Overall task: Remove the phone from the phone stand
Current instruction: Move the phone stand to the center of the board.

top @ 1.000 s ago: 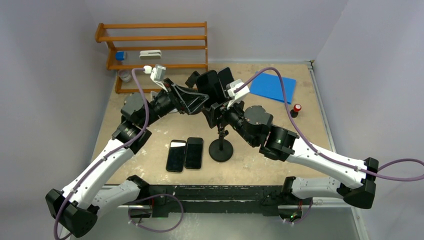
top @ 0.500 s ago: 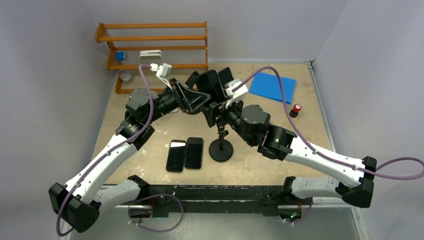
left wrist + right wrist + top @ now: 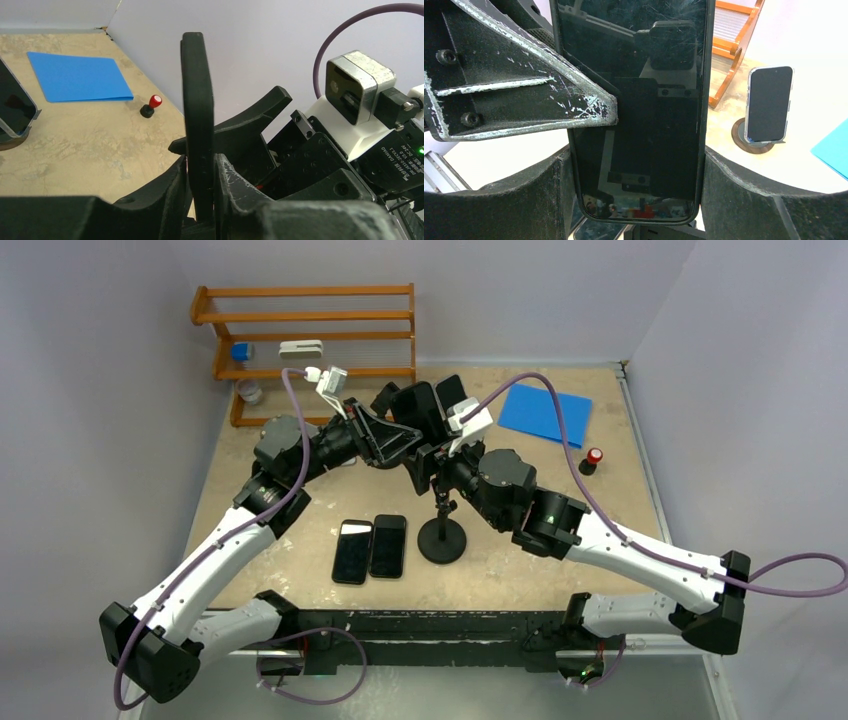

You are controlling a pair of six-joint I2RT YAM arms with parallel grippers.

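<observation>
A black phone stands upright above the black phone stand, whose round base sits on the table. My left gripper is shut on the phone's edge; in the left wrist view the phone shows edge-on between the fingers of that gripper. My right gripper is just above the stand's stalk. In the right wrist view its fingers press both sides of the phone's lower end. The stand's cradle is mostly hidden under the phone.
A second phone leans on a round wooden stand behind. Two phones lie flat left of the stand base. A blue sheet, a red-capped item and a wooden rack stand at the back.
My left arm has shifted slightly right and its wrist is at about the same height. The phone and my right gripper have barely moved.
</observation>
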